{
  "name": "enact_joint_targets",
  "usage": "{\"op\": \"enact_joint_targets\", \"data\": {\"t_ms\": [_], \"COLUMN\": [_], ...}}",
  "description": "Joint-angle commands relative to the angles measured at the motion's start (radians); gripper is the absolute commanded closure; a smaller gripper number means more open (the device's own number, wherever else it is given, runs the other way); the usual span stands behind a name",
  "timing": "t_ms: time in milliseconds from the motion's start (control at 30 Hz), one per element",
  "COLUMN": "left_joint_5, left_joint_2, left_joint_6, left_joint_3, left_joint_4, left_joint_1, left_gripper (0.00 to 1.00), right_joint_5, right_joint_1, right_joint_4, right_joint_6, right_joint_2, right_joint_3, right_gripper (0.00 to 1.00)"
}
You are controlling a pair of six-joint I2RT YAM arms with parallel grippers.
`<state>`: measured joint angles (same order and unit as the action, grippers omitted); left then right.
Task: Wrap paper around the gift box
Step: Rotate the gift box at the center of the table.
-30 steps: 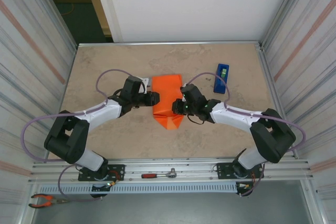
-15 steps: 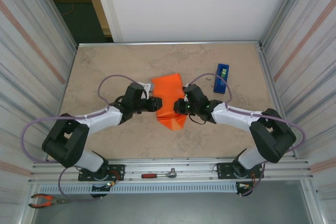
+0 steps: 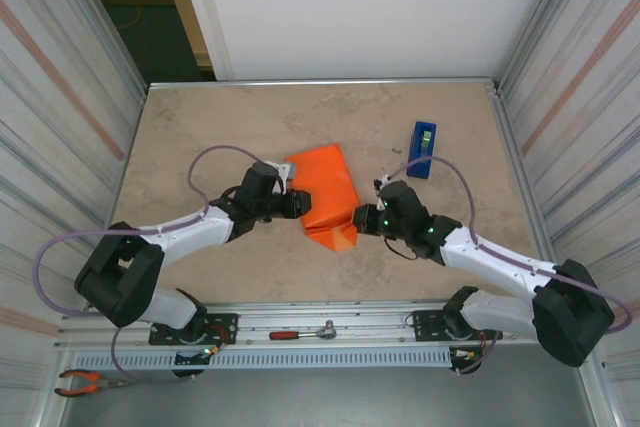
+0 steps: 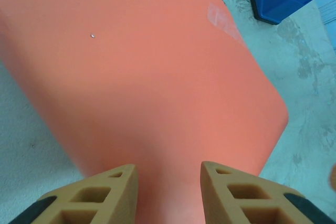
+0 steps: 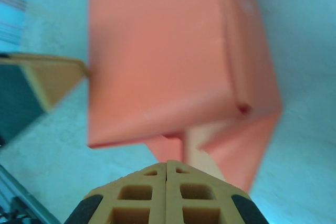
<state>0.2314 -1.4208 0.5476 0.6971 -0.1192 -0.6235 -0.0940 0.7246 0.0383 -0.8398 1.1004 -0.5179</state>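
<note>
The box (image 3: 322, 190), wrapped in orange paper (image 4: 157, 77), lies mid-table (image 3: 200, 127) between the two grippers; the left gripper (image 3: 298, 204) meets its left edge; the right gripper (image 3: 358, 219) sits at its near right corner, jaws pressed together; a blue dispenser (image 3: 422, 150) stands apart to the right. The left wrist view shows that gripper's fingers (image 4: 118, 184) parted with paper filling the gap; whether they clamp it I cannot tell. The right wrist view shows a folded flap (image 5: 241, 148) at the parcel's near end, just beyond the shut tips.
</note>
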Motion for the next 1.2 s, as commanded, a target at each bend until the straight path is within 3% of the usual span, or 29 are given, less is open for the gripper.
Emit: {"op": "enact_joint_targets", "data": {"t_ms": [0,800,1000,1167], "left_joint_5": [-0.016,-0.058,-0.096,-0.140], "left_joint_2": [0.005,0.034,0.102,0.190], "left_joint_6": [-0.026,-0.047,-0.091,-0.118], "left_joint_3": [0.039,0.037,0.049,0.023], "left_joint_4": [0.038,0.089,0.136,0.165], "left_joint_1": [0.005,0.005,0.004,0.008], "left_gripper": [0.64,0.63,0.55,0.43], "right_joint_5": [0.033,0.035,0.025,0.086], "right_joint_1": [-0.007,0.089,0.106,0.152], "right_joint_4": [0.007,-0.274,-0.264,-0.142], "right_joint_6": [-0.060,-0.095,-0.090,-0.067], "right_joint_2": [-0.028,0.371,0.366,0.280], "right_joint_3": [0.082,0.055,0.059,0.016], "right_gripper": [1.00,1.00,1.00,1.00]}}
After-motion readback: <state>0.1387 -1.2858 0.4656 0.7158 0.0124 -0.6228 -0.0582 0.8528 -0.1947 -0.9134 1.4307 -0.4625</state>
